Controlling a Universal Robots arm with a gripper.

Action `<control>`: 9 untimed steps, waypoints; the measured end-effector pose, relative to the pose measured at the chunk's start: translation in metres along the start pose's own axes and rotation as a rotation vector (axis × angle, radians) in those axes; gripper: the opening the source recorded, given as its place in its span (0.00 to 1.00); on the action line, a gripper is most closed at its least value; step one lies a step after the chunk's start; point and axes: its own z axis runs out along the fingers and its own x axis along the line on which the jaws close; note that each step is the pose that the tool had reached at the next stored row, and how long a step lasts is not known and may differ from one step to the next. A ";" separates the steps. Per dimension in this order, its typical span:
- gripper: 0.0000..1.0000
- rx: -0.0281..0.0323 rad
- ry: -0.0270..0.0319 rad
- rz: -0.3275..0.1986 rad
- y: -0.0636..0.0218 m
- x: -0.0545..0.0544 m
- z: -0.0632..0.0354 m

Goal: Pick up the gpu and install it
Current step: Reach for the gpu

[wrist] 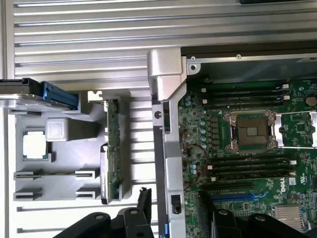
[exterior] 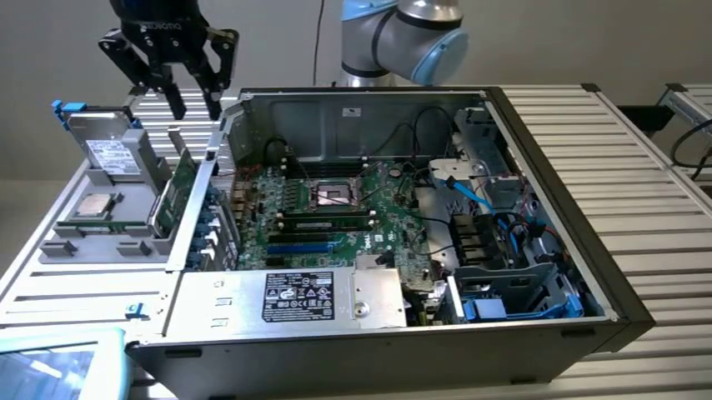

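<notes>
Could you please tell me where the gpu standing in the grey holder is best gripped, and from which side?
Probably the gpu by its free upper edge, from straight above. It stands on edge in the grey holder, lower edge seated in a slot, so a grip can close across its two flat faces.

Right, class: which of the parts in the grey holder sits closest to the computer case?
The gpu: the green card standing on edge right beside the case wall; the labelled drive and square processor sit farther out.
</notes>
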 end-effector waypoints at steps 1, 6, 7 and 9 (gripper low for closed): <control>0.49 -0.0001 -0.0001 0.000 0.0003 0.005 0.0003; 0.49 -0.0001 0.0000 0.000 0.0015 0.027 0.0009; 0.49 -0.0001 -0.0001 0.000 0.0017 0.032 0.0012; 0.49 -0.0001 -0.0001 0.000 0.0021 0.041 0.0014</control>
